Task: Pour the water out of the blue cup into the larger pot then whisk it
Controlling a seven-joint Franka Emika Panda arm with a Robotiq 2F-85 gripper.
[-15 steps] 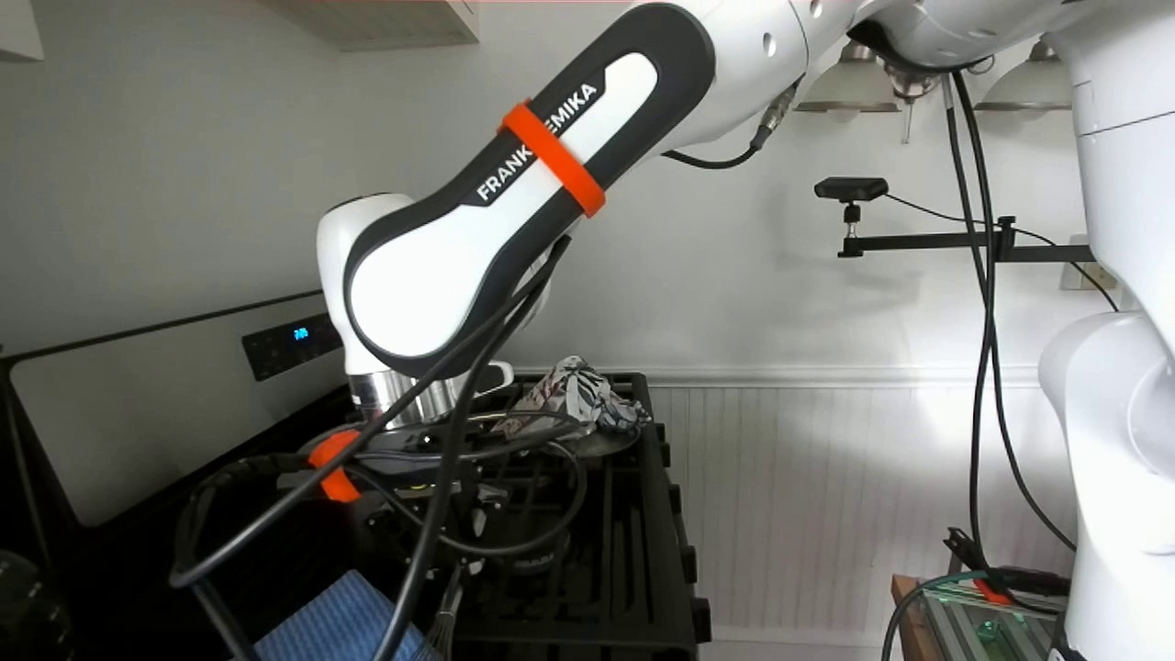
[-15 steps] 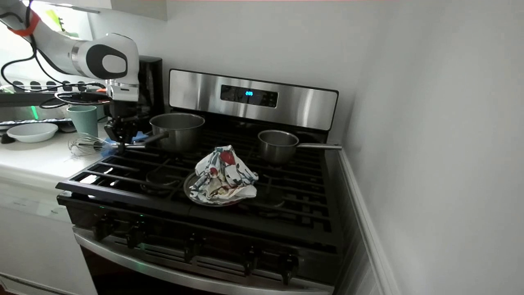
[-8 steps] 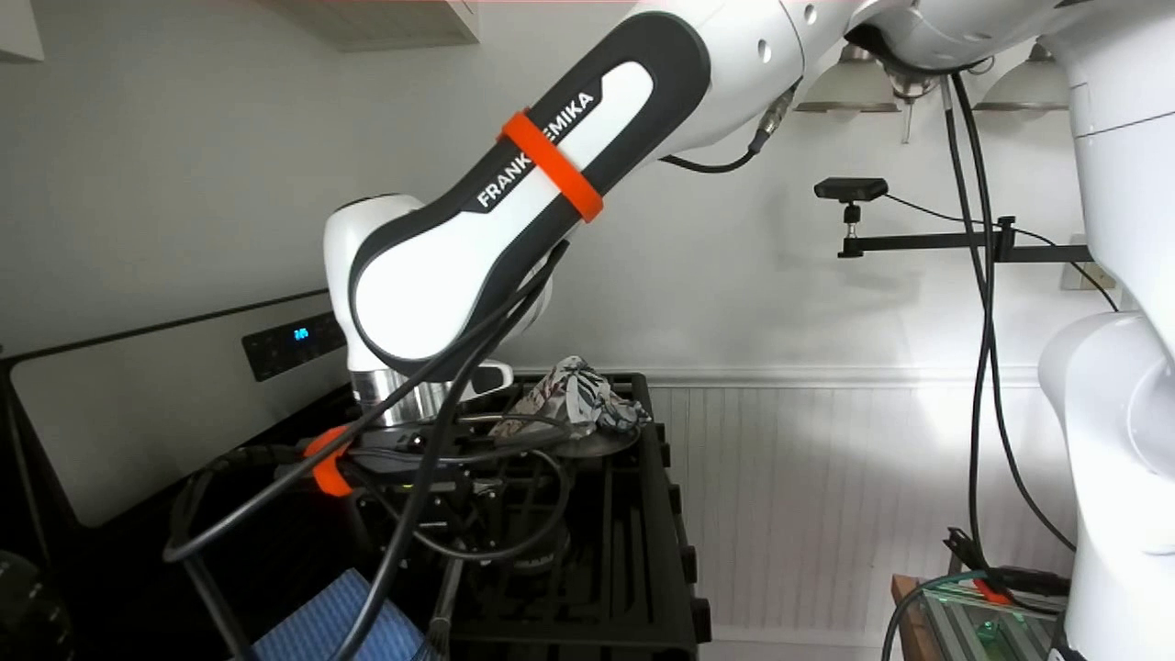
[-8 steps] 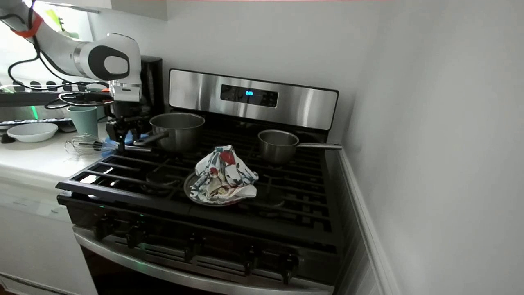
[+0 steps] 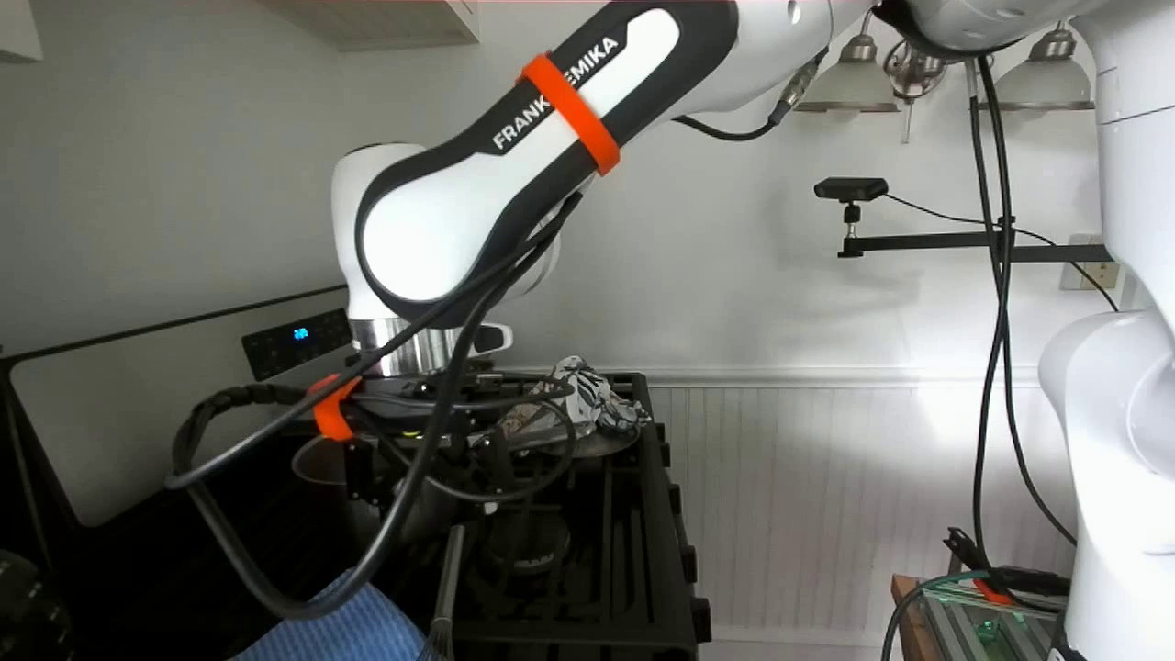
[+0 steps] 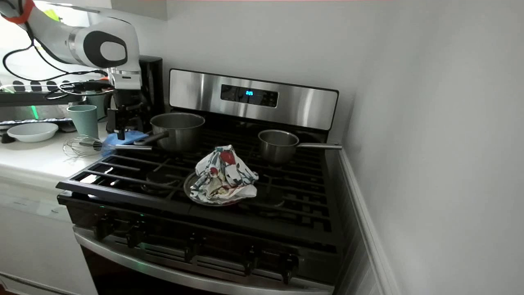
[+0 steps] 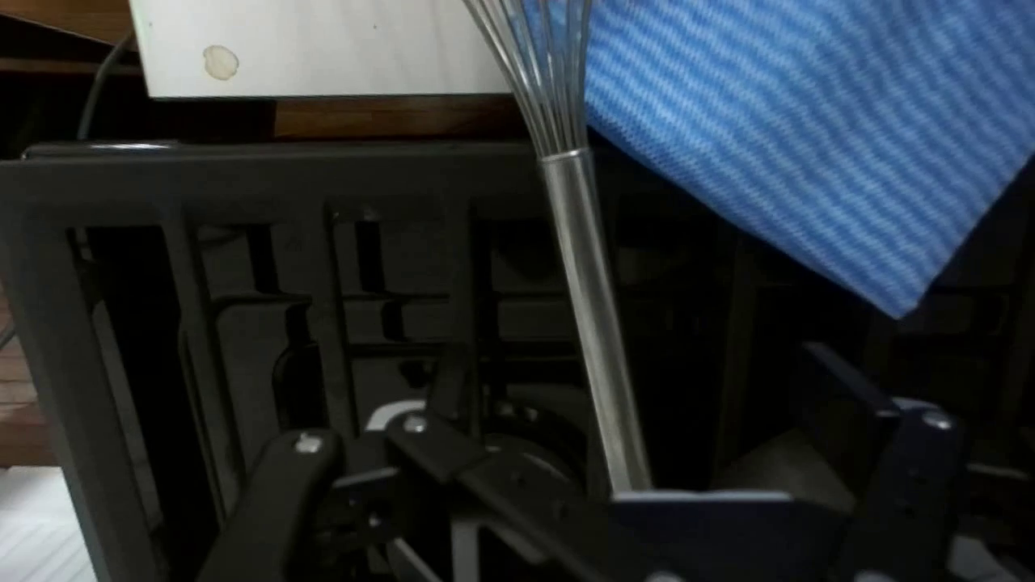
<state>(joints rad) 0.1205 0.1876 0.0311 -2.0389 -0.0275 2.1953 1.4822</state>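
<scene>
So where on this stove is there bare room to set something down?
On the black grate, in front of the small steel pot, beside the crumpled patterned cloth; also between that cloth and the steel wire whisk. Crowded: where whisk, blue striped cloth and large steel pot cluster, the open hand overhead.

We identify a white arm (image 5: 427, 239), dark trim (image 5: 707, 39), orange straps (image 5: 574, 115), black cables (image 5: 303, 608) and a silver-screwed black gripper (image 7: 644, 384).

The big pot (image 6: 178, 139) stands on the stove (image 6: 135, 194), a smaller pot (image 6: 278, 149) to its right, a towel (image 6: 223, 178) in front. Left of the big pot, the gripper (image 6: 132, 128) hangs above the whisk (image 6: 127, 147) and blue cloth (image 6: 134, 136); farther left, a teal cup (image 6: 84, 123).
</scene>
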